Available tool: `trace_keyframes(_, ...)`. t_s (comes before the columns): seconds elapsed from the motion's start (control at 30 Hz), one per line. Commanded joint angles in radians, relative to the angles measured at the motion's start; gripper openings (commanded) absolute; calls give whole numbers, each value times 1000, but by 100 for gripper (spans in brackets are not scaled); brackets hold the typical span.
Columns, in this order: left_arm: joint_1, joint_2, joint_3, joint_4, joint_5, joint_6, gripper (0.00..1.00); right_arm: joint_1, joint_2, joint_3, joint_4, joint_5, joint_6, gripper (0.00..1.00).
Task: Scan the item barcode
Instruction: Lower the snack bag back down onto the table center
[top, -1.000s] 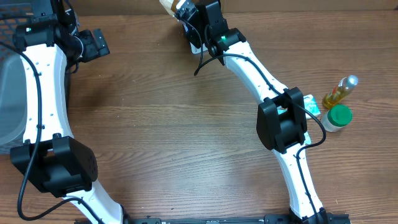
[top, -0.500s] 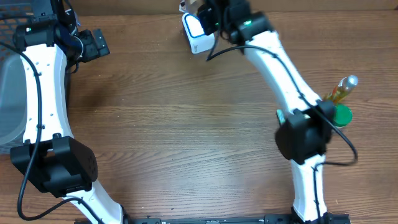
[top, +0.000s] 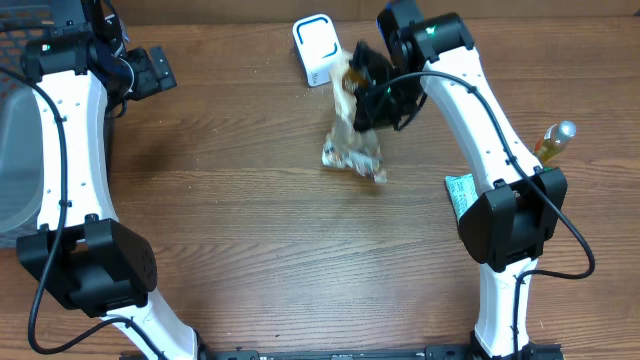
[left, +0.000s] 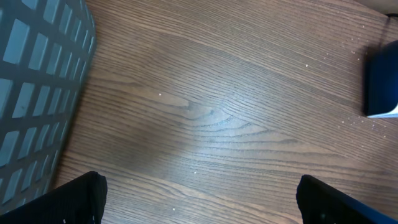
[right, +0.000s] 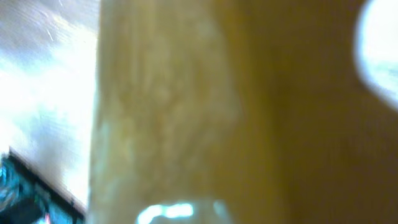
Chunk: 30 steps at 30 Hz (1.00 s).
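My right fingers (top: 364, 84) are pinched shut on the top of a clear, crinkled plastic bag of tan and brown snacks (top: 352, 142), which hangs down from them over the brown wooden table (top: 260, 230). From overhead the bag looks smeared, and I cannot tell whether its lower end touches the wood. It sits just beside the white, rounded barcode scanner with a blue border (top: 314, 48), which stands near the far edge of the table. The top of the bag is close to the scanner's nearer right corner, but the two do not touch. My right wrist camera shows only a blurred tan and yellow surface pressed close to the lens, with bright patches at the left and upper right. My left fingers (left: 79, 198) are spread wide and hold nothing. Their black tips sit in the two lower corners of the left wrist view, above bare wood. A grey-blue lattice basket (left: 34, 87) fills the left side of that view, and a dark blue shape (left: 380, 79) is cut off at its right edge. Well to my right, a slim yellow bottle with a silver cap (top: 553, 143) stands upright on the table, and a small green and white packet (top: 459, 192) rests beside my right arm.
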Motion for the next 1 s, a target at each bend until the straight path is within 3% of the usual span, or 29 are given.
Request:
trace_keyframes(0.0,-7,-3,15,3,-7,-10,99,-8,4,-61,-13,-23,-59,6)
trace_keyframes(0.07,-7,-3,15,3,-7,-10,99,-7,4,-97,-10,-7,-59,16)
trace_keyframes(0.3,-7,-3,15,3,-7,-10,100,-9,4,-174,-2,141,-58,24)
trace_keyframes(0.4,-7,-3,15,3,-7,-10,100,-9,4,-174,7,206,-43,40)
trace_keyframes(0.47,-7,-3,15,3,-7,-10,100,-9,4,-174,25,259,-7,75)
trace_keyframes(0.6,-7,-3,15,3,-7,-10,100,-9,4,-174,92,447,176,100)
trace_keyframes(0.77,-7,-3,15,3,-7,-10,100,-9,4,-174,141,493,384,100)
trace_keyframes(0.97,-7,-3,15,3,-7,-10,100,23,4,-177,222,159,418,100)
